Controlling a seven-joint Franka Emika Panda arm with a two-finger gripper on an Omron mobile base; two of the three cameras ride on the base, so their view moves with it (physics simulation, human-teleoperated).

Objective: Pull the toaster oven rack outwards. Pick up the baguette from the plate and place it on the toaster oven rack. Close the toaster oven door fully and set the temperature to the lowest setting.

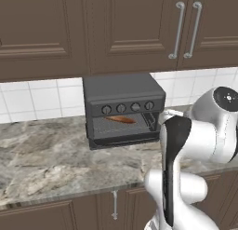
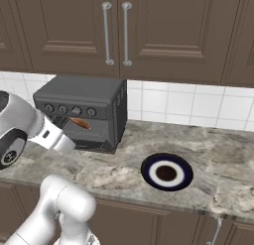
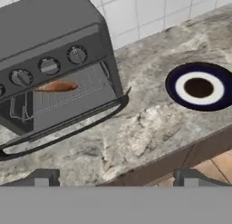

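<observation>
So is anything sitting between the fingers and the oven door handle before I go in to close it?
Nothing visible does. In the hand view, bare counter lies between the open fingers and the lowered toaster oven door. The plate sits off to one side; the baguette is on the rack.

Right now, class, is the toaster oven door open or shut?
Open. The toaster oven door lies folded down flat toward the counter, its curved handle out front, and the baguette is visible on the rack inside.
</observation>
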